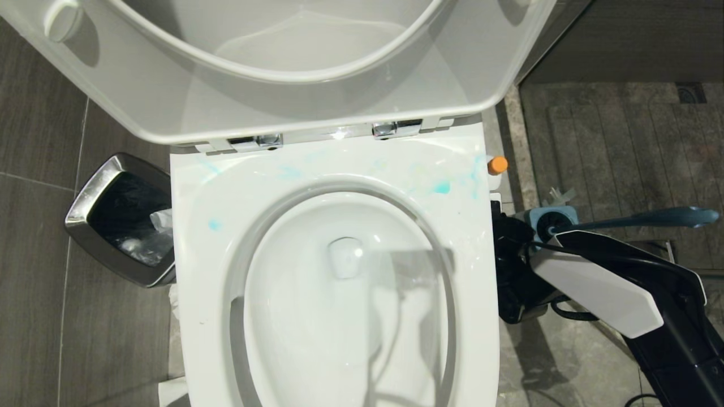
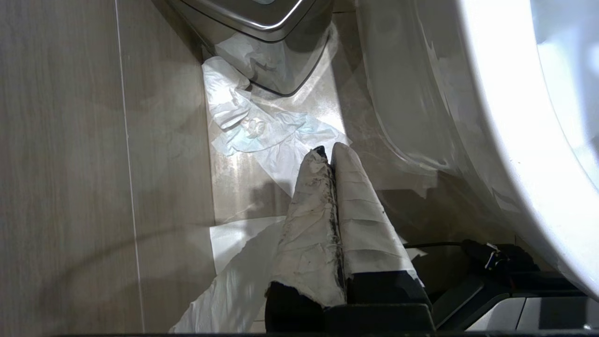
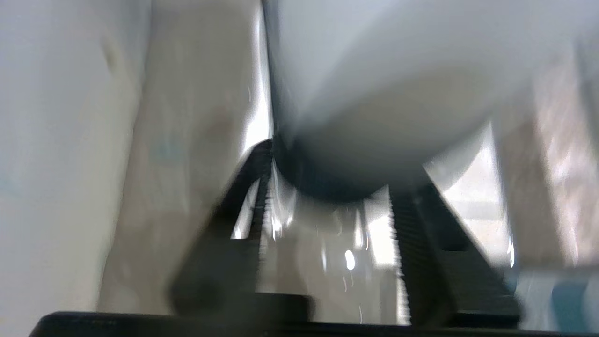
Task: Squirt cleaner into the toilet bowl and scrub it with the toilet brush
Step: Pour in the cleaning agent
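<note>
A: Looking down on the toilet bowl (image 1: 198, 271), lid (image 1: 317, 107) tipped up at the back. Teal smears (image 1: 441, 186) across the back of the rim, another dab on the robot's left side.

B: And the cleaner (image 1: 498, 165)?

A: Just off the bowl's right rear corner, only the orange cap showing. Toilet brush (image 1: 650, 217) right next door, head down in its grey-blue holder (image 1: 557, 217), handle leaning away from the bowl.

B: Right hand (image 3: 330, 178)?

A: Down low between the bowl's right flank and that holder. White rounded thing at its tip (too blurred to name). Gripping it or merely around it, cannot tell.

B: Left hand (image 2: 327, 150), then?

A: Low on the other side, beside the bowl's base. Taped fingers (image 2: 360, 201) pressed flat together, fully closed, nothing between them. Crumpled tissue (image 2: 262, 131) on the floor (image 2: 61, 164) just beyond. Steel-rimmed waste bin (image 1: 119, 220) further along, close against the bowl's left side, black liner inside.
</note>
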Motion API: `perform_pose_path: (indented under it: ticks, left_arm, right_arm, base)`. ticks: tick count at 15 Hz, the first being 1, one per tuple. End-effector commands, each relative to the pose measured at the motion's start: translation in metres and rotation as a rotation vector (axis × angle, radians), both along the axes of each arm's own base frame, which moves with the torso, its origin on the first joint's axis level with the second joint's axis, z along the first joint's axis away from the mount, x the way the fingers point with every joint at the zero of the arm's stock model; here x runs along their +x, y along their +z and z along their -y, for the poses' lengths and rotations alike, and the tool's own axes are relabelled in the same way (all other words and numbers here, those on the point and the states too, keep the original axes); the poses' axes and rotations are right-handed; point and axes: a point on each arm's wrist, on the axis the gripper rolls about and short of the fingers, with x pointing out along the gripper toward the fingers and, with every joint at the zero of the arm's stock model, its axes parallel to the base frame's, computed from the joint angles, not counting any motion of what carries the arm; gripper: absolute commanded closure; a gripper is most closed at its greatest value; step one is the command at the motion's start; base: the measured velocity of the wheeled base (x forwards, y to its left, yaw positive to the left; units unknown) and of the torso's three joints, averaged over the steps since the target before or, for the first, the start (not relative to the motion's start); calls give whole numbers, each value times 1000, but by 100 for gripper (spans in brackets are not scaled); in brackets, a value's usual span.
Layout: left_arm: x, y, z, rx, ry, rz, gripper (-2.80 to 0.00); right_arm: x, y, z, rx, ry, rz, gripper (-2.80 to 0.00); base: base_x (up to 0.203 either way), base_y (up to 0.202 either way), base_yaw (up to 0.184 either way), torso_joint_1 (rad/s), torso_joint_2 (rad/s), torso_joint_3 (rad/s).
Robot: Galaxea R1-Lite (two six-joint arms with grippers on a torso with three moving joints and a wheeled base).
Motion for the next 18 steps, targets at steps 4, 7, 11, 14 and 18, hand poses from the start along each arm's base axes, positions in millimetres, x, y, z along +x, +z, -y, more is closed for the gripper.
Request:
perform_pose_path:
  ticks: [4,7,11,14,18]
  left_arm:
    - [0,0,0,0,1,0,0]
    - [0,0,0,0,1,0,0]
    - [0,0,0,0,1,0,0]
    - [0,0,0,0,1,-2,0]
    - [0,0,0,0,1,-2,0]
  right_arm:
    - [-1,9,0,12,1,31,-280]
    - [-2,18,0,14,1,50,-280]
    - [3,23,-1,-19,-11,80,-280]
    - [11,28,-2,-43,-15,128,-280]
    - [22,21,1,-105,-5,159,-280]
  base:
    - [0,0,0,0,0,0]
    - [0,0,0,0,0,0]
    - [0,0,0,0,0,0]
    - [0,0,0,0,0,0]
    - [0,0,0,0,0,0]
